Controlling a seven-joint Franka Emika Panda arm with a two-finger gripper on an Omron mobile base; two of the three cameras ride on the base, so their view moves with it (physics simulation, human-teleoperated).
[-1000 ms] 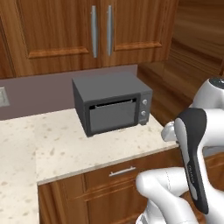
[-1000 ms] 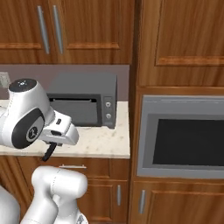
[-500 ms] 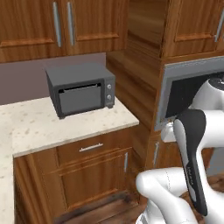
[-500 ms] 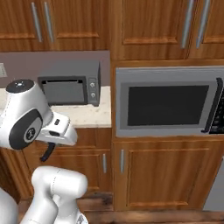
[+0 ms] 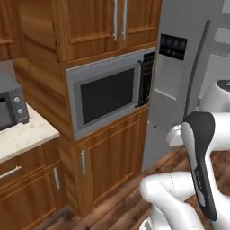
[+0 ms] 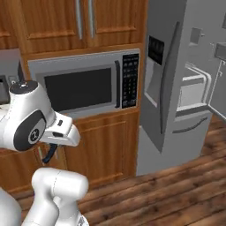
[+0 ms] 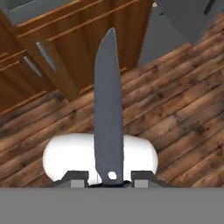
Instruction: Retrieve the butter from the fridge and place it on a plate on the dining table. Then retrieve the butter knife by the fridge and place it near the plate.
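We counted one butter knife [image 7: 108,109], dark and slim, clamped at its handle end in the narrowed pincer [image 7: 109,177], blade pointing out over the wooden floor [image 7: 175,113]. One fridge [image 6: 176,88] stood right of one built-in microwave [image 6: 84,86], its door swung ajar; what sat inside we could not tell. One toaster oven [image 5: 11,105] sat on one worktop [image 5: 24,134].

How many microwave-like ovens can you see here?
2: a built-in microwave set into the wooden cabinets beside the fridge, and a small dark oven on the counter further left. Others may be hidden.
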